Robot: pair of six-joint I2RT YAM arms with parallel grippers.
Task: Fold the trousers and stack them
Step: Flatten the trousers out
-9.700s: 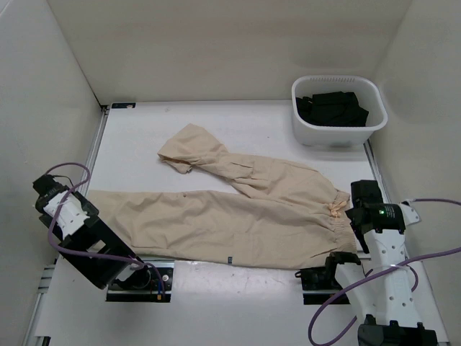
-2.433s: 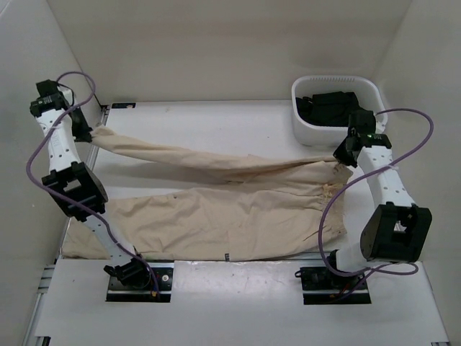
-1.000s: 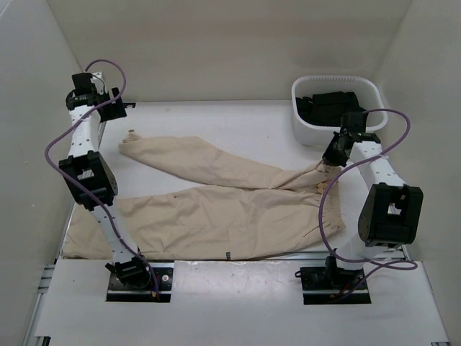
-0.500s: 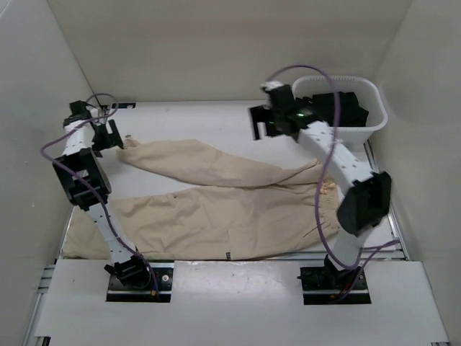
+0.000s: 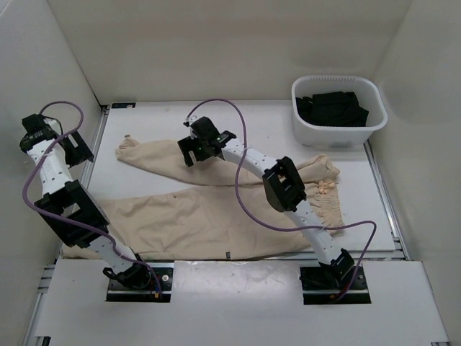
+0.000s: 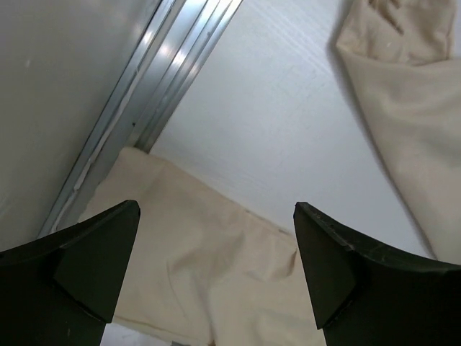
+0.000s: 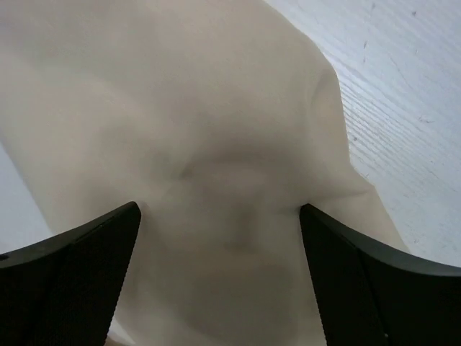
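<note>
Your right pincer [image 5: 200, 154] stood with its jaws spread wide and nothing between them. It hung low over the far leg of the trousers [image 5: 216, 216], well to the left of the tub [image 5: 336, 137]. In the right wrist view the tan cloth [image 7: 216, 144] filled nearly all the space between the two dark fingers [image 7: 72, 281]. Whether the fingertips touched the cloth, you could not tell from these views.

Your left pincer [image 5: 78, 149] was just as wide open and also empty. It sat farther still from the tub, beyond the hem of the far leg [image 5: 128, 144], beside the metal rail [image 6: 166, 79] at the worktop's left edge. Its wrist view looked down on bare worktop [image 6: 288, 130], with the near leg [image 6: 223, 281] lying against the rail and the far leg [image 6: 403, 94] at the upper right.

The trousers lay flat and loose on the worktop [image 5: 252, 119], held by neither arm. Their waist, with its drawstring [image 5: 328, 186], lay just on the near side of the tub, and both legs stretched away from the tub to the left. The far leg ran at a slant. The near leg ran along the near side, with a small dark tag [image 5: 229, 254] on its near edge.

The tub itself held black clothes [image 5: 331, 108].
</note>
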